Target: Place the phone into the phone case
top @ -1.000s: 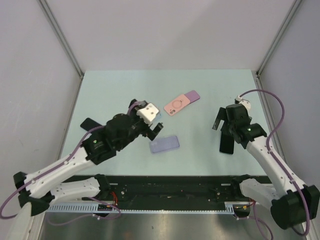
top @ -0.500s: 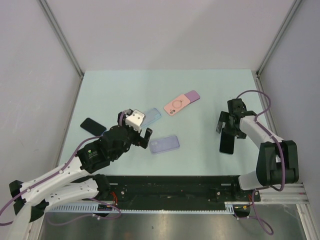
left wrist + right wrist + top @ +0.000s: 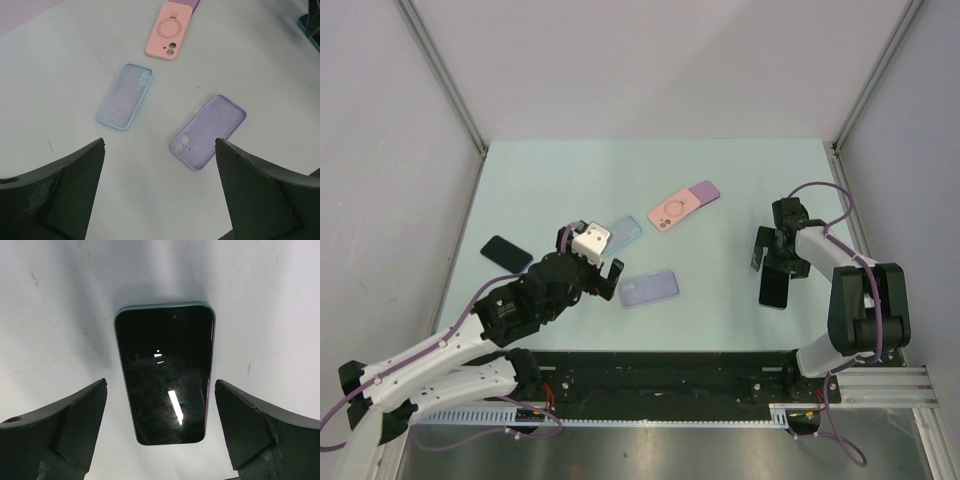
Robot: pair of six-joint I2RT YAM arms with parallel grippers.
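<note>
— Where's the phone?
— The teal-edged phone (image 3: pixel 165 372) lies screen-up at the right, beneath the right gripper (image 3: pixel 160 440), which is spread wide and empty.
— And the left gripper (image 3: pixel 160 190)?
— It is spread wide too, holding nothing, above the lilac case (image 3: pixel 209 131) and the light blue case (image 3: pixel 125 96). The pink case (image 3: pixel 167 31) lies farther off, and a black phone (image 3: pixel 507 252) at the left. All sit on a pale green table (image 3: pixel 570 180) with grey walls (image 3: pixel 650 70).

The overhead view looks down from high behind the near edge over the whole tabletop (image 3: pixel 620 170). The left wrist view slants down between its jaws at the purple case (image 3: pixel 208 132) and blue case (image 3: pixel 125 96); the right wrist view hangs close above the phone (image 3: pixel 165 374); overhead shows all three
</note>
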